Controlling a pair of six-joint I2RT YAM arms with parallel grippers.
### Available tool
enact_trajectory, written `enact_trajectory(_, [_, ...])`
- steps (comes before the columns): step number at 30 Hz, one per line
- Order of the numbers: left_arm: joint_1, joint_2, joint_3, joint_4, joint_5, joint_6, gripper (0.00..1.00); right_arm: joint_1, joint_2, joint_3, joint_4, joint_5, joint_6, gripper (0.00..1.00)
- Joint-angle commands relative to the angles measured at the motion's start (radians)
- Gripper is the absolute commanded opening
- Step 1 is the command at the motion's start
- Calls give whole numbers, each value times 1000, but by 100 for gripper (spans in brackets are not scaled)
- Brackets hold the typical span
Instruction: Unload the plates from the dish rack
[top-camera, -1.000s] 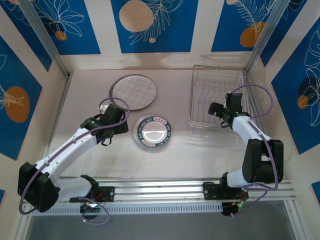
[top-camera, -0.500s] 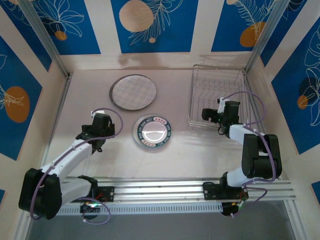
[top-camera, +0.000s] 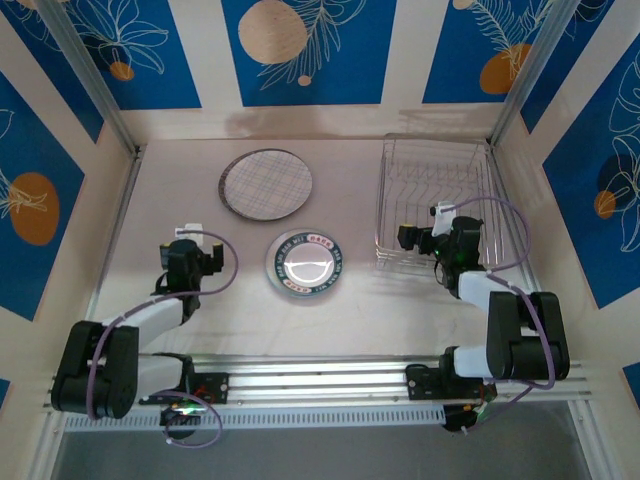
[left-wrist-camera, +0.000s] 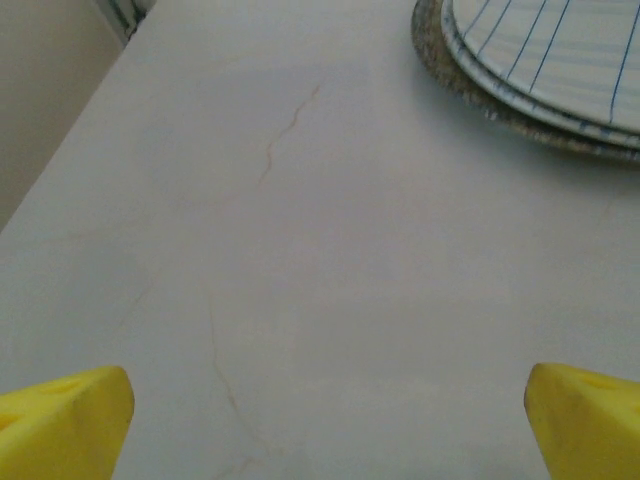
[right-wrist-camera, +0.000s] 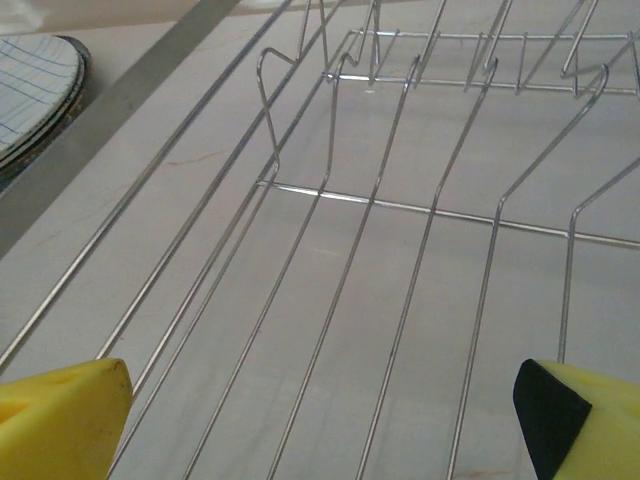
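The silver wire dish rack (top-camera: 435, 190) stands at the back right, and no plate stands in its slots (right-wrist-camera: 400, 200). A grey-purple crosshatched plate (top-camera: 265, 184) lies flat at the back middle, on top of a grey speckled plate (left-wrist-camera: 470, 95). The plate with the red-lettered rim (top-camera: 306, 263) lies flat in front of them. My left gripper (top-camera: 188, 245) hangs open over bare table, left of the plates, with its yellow fingertips (left-wrist-camera: 60, 425) far apart. My right gripper (top-camera: 412, 238) is open over the rack's near edge, with only wires between its fingertips (right-wrist-camera: 60, 420).
Side walls close in the table on the left and right, and a patterned wall stands at the back. A metal rail (top-camera: 320, 375) runs along the near edge by the arm bases. Bare tabletop (left-wrist-camera: 330, 250) lies ahead of the left gripper.
Both arms have shifted to the left. The left gripper moved left and down, away from the plates. The right gripper slid slightly left over the rack.
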Motion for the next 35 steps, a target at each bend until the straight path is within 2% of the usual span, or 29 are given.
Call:
enact_trajectory(1, [36, 63, 2, 221, 102, 4, 100, -7, 49, -2, 155, -45, 25, 99])
enact_trajectory(3, [39, 124, 13, 302, 126, 7, 100, 5, 104, 28, 143, -42, 10, 99])
enact_trajectory(7, [47, 250, 7, 455, 142, -19, 100, 18, 162, -19, 263, -8, 7, 99])
enact_trajectory(9, [48, 351, -41, 652, 137, -15, 100, 23, 169, -33, 300, -3, 2, 99])
enact_trajectory(10, [48, 365, -55, 695, 125, -17, 100, 25, 170, -32, 293, 2, 1, 99])
enact_trajectory(12, [48, 315, -34, 567, 107, -36, 100, 25, 170, -28, 287, 7, 2, 99])
enact_trajectory(14, [49, 345, -22, 597, 118, -25, 100, 31, 172, -27, 288, 30, 3, 99])
enact_trajectory(18, [50, 334, 41, 460, 136, -20, 100, 45, 174, -21, 278, 114, 19, 99])
enact_trajectory(35, [45, 336, 36, 476, 127, -15, 100, 35, 171, -20, 270, 93, 26, 99])
